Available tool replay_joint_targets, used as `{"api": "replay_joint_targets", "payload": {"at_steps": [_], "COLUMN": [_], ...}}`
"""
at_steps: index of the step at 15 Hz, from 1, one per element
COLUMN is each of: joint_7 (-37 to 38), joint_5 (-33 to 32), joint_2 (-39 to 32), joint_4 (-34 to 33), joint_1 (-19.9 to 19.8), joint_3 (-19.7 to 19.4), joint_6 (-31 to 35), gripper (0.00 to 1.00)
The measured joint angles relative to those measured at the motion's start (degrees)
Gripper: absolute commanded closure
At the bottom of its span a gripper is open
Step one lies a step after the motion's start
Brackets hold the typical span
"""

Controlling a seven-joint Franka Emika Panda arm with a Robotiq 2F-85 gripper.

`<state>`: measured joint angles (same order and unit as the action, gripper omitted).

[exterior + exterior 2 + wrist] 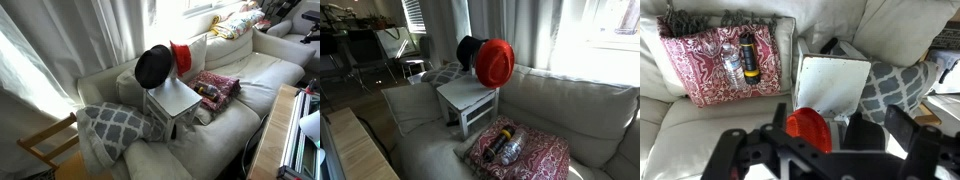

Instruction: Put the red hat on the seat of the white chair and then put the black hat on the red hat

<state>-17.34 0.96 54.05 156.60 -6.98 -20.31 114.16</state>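
The white chair stands on a cream sofa, its seat (pixel 176 98) (pixel 468 96) (pixel 830 82) bare. The red hat (pixel 181 56) (pixel 493 63) (pixel 808 129) and the black hat (pixel 152 67) (pixel 469 49) (pixel 866 135) hang side by side at the top of the chair's back. My gripper (pixel 830 150) shows in the wrist view, as dark fingers spread wide at the bottom edge. It is high up, off to one side of the chair, apart from both hats, and holds nothing.
A red-patterned cloth (pixel 216 87) (pixel 525 152) (pixel 720 60) with a bottle and a flashlight on it lies beside the chair. A grey patterned pillow (pixel 113 124) (pixel 898 85) lies on its other side. A light-wood chair (pixel 48 146) and a wooden table (pixel 276 135) (pixel 360 150) stand off the sofa.
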Motion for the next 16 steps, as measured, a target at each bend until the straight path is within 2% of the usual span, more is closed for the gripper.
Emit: {"api": "replay_joint_targets", "payload": {"at_steps": [6,8,12,16], "joint_7": [0.0,-0.9,-4.5,-6.9], "joint_5": [0.6,2.2,7.2,10.6], "joint_2": [-1.0,-4.6,-16.6,-30.1], "joint_4": [0.1,0.6,0.9,-2.9], "joint_1": [0.2,1.6,8.7,17.7], "joint_3": [-0.1,-0.9,-2.0,-4.4], "joint_6": [0.4,3.9,16.9,27.1], "gripper": [0.00,0.00,0.00,0.00]}}
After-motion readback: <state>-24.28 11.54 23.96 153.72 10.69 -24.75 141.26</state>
